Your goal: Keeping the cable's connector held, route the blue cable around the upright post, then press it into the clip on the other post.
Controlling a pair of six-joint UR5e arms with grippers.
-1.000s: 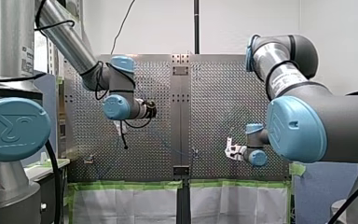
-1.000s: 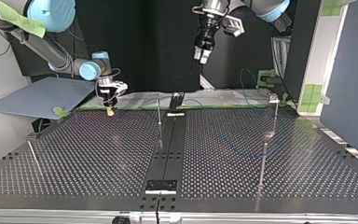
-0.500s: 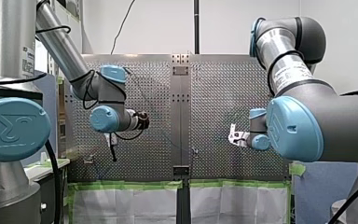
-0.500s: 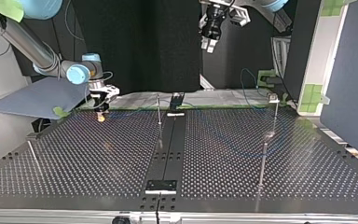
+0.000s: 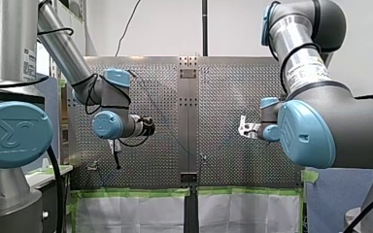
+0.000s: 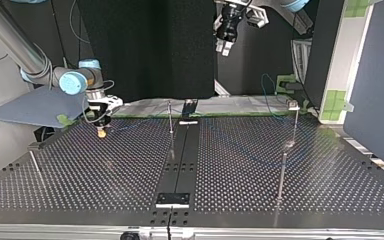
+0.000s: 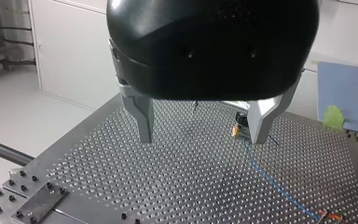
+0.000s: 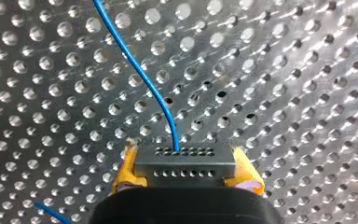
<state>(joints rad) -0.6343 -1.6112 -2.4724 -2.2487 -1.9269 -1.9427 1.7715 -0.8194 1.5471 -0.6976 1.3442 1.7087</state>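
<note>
1. Right wrist view: right claw (image 8: 185,173) is closed to the connector's width, with its yellow pads (image 8: 123,172) clamping the connector (image 8: 185,158) at both ends. The blue cable (image 8: 137,65) leaves the connector's front face and runs ahead of the claw over the table (image 8: 284,70).
2. Top view: that claw sits low, just above the table. The thin post (image 6: 170,117) is well off to its side and the block-topped post (image 6: 295,117) is farther beyond. The cable is too faint there to trace fully.
3. Step in hand, my read: carrying the connector end out to continue the wrap. As far as I can see, the cable already bends round the thin post but isn't clipped.
4. To do it well:
   - Don't relax the grip.
   - Stay low so the cable stays on the post below its top.
   - Sweep wide round the post's far side, then take slack out gently. It's a single thin wire, and a jerk could pull it from the connector.
5. Left claw (image 7: 200,128) is wide open, with its metal fingers (image 7: 142,119) apart, nothing between them and touching nothing. It hangs high over the table, well apart from the right claw, and the cable lies on the table ahead of and below it. It's the likely presser for the clip, though I can't confirm which post carries it.
</note>
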